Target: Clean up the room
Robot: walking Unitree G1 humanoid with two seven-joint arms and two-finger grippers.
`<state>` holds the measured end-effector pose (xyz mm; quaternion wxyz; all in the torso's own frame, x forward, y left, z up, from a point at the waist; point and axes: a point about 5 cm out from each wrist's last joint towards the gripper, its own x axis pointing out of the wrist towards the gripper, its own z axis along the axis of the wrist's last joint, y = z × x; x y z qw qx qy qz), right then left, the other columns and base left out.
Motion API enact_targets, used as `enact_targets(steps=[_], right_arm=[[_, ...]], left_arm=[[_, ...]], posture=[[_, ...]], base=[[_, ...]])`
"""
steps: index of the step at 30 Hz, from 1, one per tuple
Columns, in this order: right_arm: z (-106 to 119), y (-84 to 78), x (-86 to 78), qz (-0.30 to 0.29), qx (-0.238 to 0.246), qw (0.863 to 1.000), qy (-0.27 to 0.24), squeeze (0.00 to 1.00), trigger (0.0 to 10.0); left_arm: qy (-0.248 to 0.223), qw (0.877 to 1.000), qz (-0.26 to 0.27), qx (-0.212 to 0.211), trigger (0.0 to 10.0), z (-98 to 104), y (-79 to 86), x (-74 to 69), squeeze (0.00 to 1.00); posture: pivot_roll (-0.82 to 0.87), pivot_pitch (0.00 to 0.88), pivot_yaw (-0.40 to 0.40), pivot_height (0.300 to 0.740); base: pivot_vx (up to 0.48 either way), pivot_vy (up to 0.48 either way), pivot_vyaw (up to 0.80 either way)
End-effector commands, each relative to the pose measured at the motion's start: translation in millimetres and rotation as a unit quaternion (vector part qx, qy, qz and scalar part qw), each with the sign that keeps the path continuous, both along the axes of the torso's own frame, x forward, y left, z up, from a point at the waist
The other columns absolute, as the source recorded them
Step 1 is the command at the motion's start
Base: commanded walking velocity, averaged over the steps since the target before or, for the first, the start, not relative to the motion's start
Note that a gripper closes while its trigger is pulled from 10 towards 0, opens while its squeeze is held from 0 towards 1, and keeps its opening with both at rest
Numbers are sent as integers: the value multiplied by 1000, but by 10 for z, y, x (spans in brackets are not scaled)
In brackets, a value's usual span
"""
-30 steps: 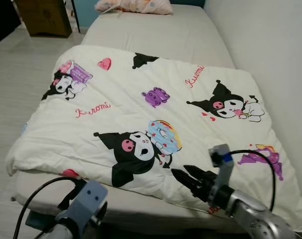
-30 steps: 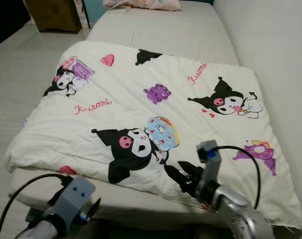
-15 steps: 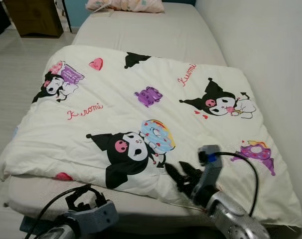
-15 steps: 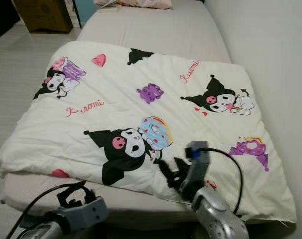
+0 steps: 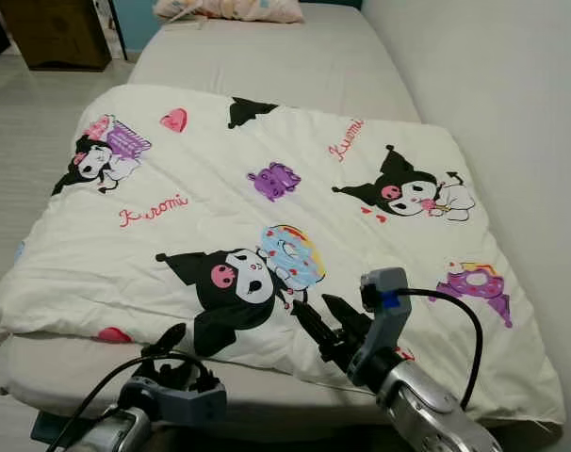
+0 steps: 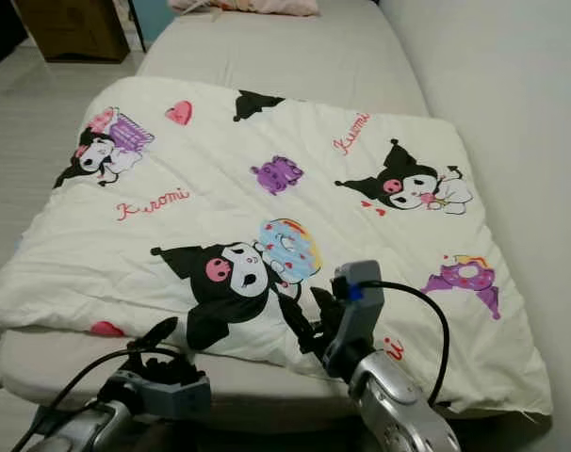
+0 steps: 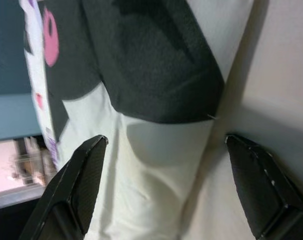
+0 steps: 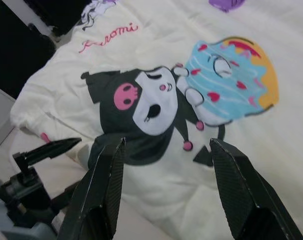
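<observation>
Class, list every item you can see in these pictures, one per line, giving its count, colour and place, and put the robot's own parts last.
comforter: one, cream with black, pink and purple cartoon prints, spread over the near part of the bed.
mattress: one, beige, bare beyond the comforter, against the wall.
pillow: one, pink patterned, at the far end of the mattress.
cabinet: one, brown wood, on the floor left of the bed's far end.
wall: one, white, along the bed's right side.
floor: pale, left of the bed.
left end effector: one, black fingers open, at the comforter's near edge.
right end effector: one, black fingers open, over the comforter's near edge.
</observation>
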<state>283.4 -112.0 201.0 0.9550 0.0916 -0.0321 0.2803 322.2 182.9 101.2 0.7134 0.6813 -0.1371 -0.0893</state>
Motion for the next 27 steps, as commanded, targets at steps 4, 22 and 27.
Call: enact_targets(steps=[4, 22, 27], right_arm=[[-41, 23, -181, 40, -6, 999, 10, 0, 10000], [-227, 224, -672, 241, -112, 963, 51, 0, 10000], [-226, 188, -659, 233, -113, 964, 53, 0, 10000]], left_arm=[[-23, 999, 1, 24, 10000, -72, 96, 6, 0], [-92, 995, 1, 39, 10000, 8, 146, 180, 0], [-95, 995, 1, 27, 0, 76, 89, 264, 0]], posture=[[-14, 501, -46, 547], [-46, 497, -64, 547], [-49, 495, -64, 547]], base=[[0, 0, 0], [0, 0, 0], [0, 0, 0]])
